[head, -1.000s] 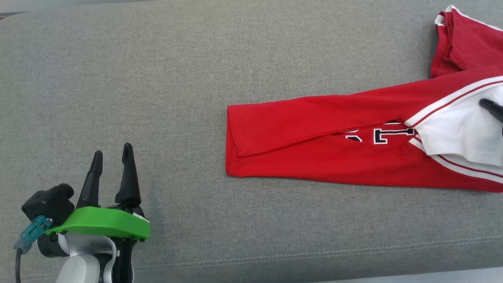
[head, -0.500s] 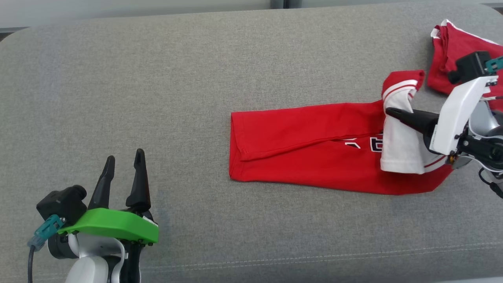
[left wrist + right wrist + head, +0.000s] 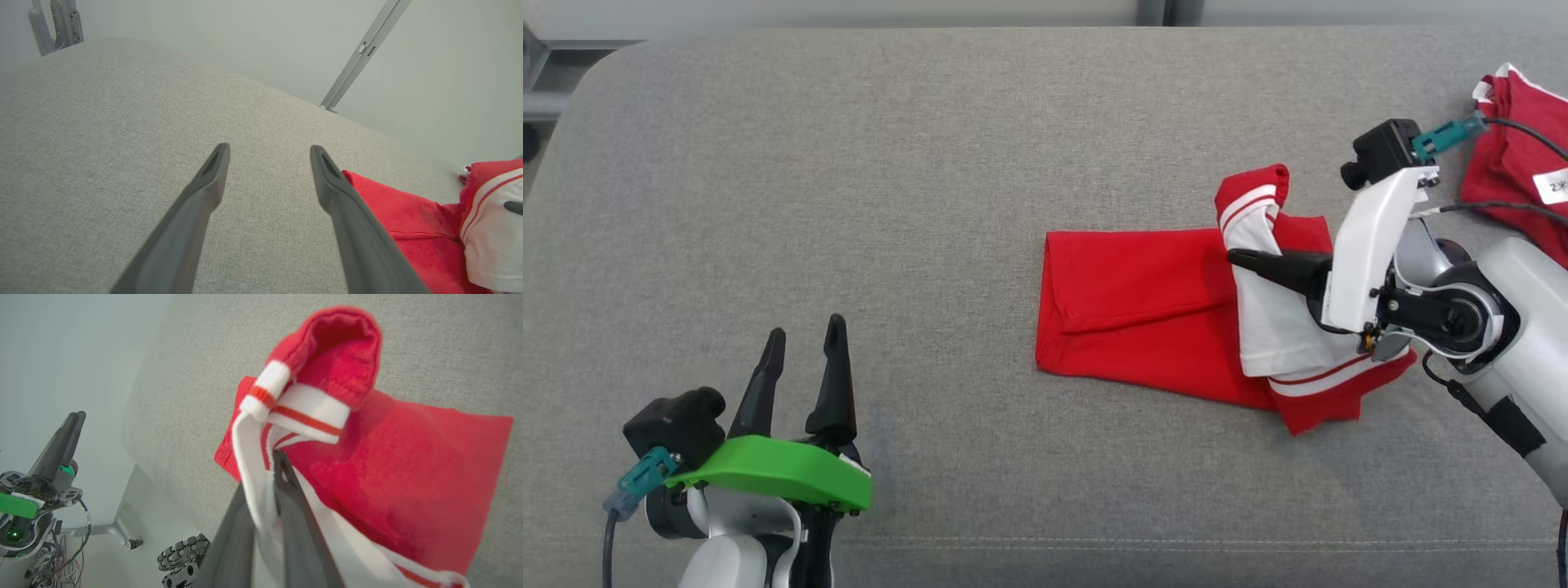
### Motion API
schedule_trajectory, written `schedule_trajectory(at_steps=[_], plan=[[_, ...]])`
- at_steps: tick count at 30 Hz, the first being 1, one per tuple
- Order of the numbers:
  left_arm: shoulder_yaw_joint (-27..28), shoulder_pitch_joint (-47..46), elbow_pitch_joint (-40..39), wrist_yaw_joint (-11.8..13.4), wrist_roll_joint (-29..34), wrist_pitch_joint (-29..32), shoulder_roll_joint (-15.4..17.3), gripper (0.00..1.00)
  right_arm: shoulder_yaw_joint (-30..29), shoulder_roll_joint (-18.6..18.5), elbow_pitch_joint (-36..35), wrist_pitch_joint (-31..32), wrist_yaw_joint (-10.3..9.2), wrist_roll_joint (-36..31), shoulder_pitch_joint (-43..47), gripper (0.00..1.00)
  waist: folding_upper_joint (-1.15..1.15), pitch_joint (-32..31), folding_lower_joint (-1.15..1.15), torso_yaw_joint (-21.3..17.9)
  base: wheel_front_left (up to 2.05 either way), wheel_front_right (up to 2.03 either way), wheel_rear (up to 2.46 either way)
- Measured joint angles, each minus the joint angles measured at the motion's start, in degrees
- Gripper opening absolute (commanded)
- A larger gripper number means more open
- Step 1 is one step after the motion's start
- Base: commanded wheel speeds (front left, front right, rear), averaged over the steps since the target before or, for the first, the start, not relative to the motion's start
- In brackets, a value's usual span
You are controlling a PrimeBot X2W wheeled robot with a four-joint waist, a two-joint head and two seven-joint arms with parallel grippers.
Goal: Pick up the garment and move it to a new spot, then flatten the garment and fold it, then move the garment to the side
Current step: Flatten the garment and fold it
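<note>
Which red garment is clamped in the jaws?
The folded garment mid-cushion, pinched by the right gripper; the other red garment lies free at far right.

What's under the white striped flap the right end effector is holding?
The jersey's red body, lying on the grey cushion. The part directly beneath the flap is covered.

Lighting's bright and flat all round, soft and diffuse, no glare anywhere. Shadows are super faint, just a soft smudge on the grey cushion [image 3: 931, 163] beside the left gripper [image 3: 805, 327] and under the lifted end of the red garment [image 3: 1143, 327]. Head view is crisp. Right wrist view goes mushy up close: the sleeve cuff [image 3: 314, 402] is blurred, and the cushion's edge bows from the wide lens.
</note>
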Motion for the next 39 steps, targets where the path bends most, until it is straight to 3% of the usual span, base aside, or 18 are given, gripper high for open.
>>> schedule_trajectory(at_steps=[10,16,29,33,37,39], plan=[[-2.1,0.0,1.0,-0.5,-0.6,-0.5,-0.5,1.00,1.5,2.3,3.2,1.1,-6.01,-4.2,-4.3,0.00,0.00,0.8,0.00,3.8,0.00,0.00,0.00],[-2.8,-0.1,1.8,-0.9,-1.6,-1.4,-0.6,1.00,2.8,4.8,5.4,1.9,-8.65,-5.7,-6.3,0.00,0.00,1.5,0.00,6.2,0.00,0.00,0.00],[-5.0,-0.6,4.0,-1.5,-3.2,-2.9,-0.8,1.00,5.5,7.3,12.3,2.5,-10.18,-10.3,-8.6,0.00,0.00,2.9,0.00,11.1,0.00,0.00,0.00],[-5.1,-0.8,4.8,-1.5,-3.6,-3.4,-0.9,1.00,6.6,9.0,14.4,3.1,-10.54,-11.3,-9.6,0.16,0.00,3.1,0.00,12.0,0.00,0.00,0.00],[-6.4,-1.2,5.4,-1.5,-3.6,-3.4,-1.0,1.00,6.5,9.8,16.5,2.9,-10.60,-12.1,-10.5,0.16,0.00,3.2,0.00,12.8,0.00,0.00,0.00],[-6.8,-1.7,5.7,-1.7,-3.8,-3.6,-1.0,1.00,6.3,10.3,17.7,2.7,-10.62,-12.4,-11.2,0.36,0.00,3.2,0.00,13.2,0.00,0.00,0.00]])
